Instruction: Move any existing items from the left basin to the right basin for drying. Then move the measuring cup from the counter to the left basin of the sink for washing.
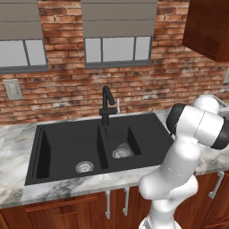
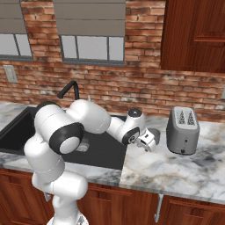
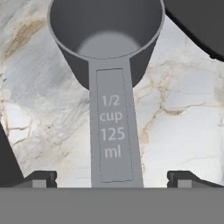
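The grey measuring cup lies on the marble counter with its handle, marked "1/2 cup 125 ml", running toward me. My gripper is open, one fingertip on each side of the handle end, not touching it. In the right base view the gripper hangs low over the counter just right of the sink. The black sink's left basin looks empty, with only its drain showing; in the right basin a clear, glass-like item sits at the drain.
A black faucet stands behind the divider between the basins. A silver toaster sits on the counter right of my hand. The sink's dark rim lies close beside the cup. Brick wall and windows stand behind.
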Robot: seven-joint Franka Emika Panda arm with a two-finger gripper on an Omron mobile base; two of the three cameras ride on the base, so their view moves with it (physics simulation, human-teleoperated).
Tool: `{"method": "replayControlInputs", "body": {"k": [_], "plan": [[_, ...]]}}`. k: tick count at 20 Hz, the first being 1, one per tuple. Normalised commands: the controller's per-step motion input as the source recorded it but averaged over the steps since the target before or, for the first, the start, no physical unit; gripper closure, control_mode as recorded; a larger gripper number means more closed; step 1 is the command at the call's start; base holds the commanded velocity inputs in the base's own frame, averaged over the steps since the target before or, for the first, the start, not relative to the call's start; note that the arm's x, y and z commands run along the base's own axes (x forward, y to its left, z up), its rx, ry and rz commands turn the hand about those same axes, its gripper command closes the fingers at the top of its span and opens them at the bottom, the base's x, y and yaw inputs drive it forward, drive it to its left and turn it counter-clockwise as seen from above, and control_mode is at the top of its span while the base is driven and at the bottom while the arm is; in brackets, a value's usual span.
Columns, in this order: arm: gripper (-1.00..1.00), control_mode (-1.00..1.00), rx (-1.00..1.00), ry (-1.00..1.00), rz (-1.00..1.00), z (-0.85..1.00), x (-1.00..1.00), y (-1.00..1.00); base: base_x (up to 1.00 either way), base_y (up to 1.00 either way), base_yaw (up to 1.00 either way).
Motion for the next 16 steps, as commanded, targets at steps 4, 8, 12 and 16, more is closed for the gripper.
{"method": "replayControlInputs", "body": {"k": [4, 8, 12, 16], "plan": [[-1.0, -1.0, 0.0, 0.0, 0.04, -0.01, 0.06, 0.0, 0.0, 0.0, 0.0], [-1.0, -1.0, 0.0, 0.0, 0.03, -0.05, 0.03, 0.0, 0.0, 0.0, 0.0], [1.0, -1.0, 0.0, 0.0, 0.02, -0.09, 0.0, 0.0, 0.0, 0.0, 0.0], [1.0, -1.0, 0.0, 0.04, 0.01, -0.04, 0.01, 0.0, 0.0, 0.0, 0.0]]}}
